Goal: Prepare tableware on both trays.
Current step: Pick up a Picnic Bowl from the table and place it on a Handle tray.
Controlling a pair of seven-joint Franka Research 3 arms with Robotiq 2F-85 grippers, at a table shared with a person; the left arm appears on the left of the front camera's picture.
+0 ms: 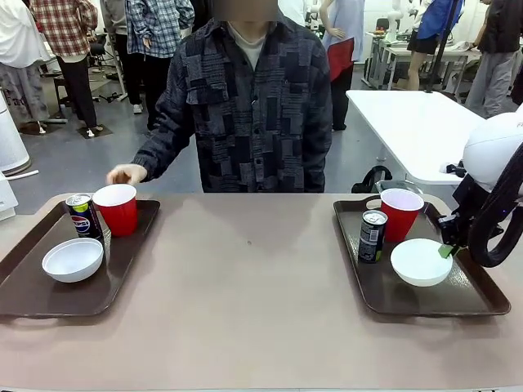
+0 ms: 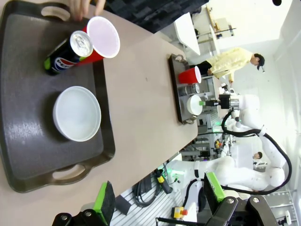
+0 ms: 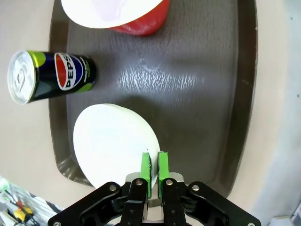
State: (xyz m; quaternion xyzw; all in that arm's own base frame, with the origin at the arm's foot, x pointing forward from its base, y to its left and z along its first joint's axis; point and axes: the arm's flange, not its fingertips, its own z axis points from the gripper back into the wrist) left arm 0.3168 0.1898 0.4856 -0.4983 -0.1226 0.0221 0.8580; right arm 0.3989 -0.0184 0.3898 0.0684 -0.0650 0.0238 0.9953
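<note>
Our right gripper (image 3: 154,165) pinches the rim of a white bowl (image 3: 113,143) on the right tray (image 3: 197,108), beside a can (image 3: 49,75) reading "PEPSI" and a red cup (image 3: 141,21). Our left gripper (image 2: 157,200) hangs spread above the left tray (image 2: 28,155), already set. The task looks nearly done.

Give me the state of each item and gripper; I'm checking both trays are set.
Left tray: holds can, cup, bowl.
Pepsi can: upright.
Left red cup: upright, empty.
Left bowl: upright, empty.
Right tray: holds can, cup, bowl.
Dark can: upright.
Right red cup: upright.
Right bowl: rim pinched by right gripper.
Left gripper: open, empty.
</note>
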